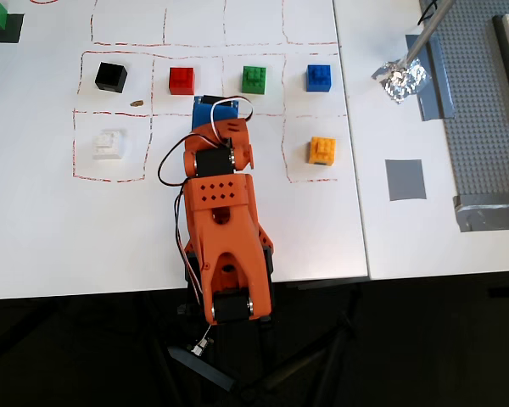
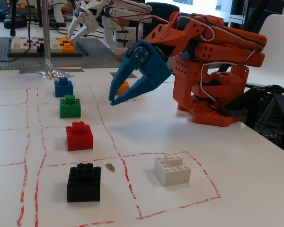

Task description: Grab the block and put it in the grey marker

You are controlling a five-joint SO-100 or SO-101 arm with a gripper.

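Note:
The red block (image 1: 181, 80) (image 2: 79, 136) sits in a red-outlined cell between the black brick and the green brick. The grey marker (image 1: 405, 179) is a flat grey square at the right of the table in the overhead view; it is partly hidden behind the blue gripper in the fixed view. My orange arm is folded back. Its blue gripper (image 1: 210, 103) (image 2: 112, 99) hangs a little above the table, just right of the red block in both views. The fingertips nearly meet and hold nothing.
Black (image 1: 111, 77), green (image 1: 254, 79), blue (image 1: 319, 77), orange-yellow (image 1: 323, 150) and white (image 1: 110, 143) bricks sit in nearby cells. Crumpled foil (image 1: 400, 78) on a rod, grey tape strips and a studded grey baseplate (image 1: 483, 102) lie right. A white arm (image 2: 109, 14) stands behind.

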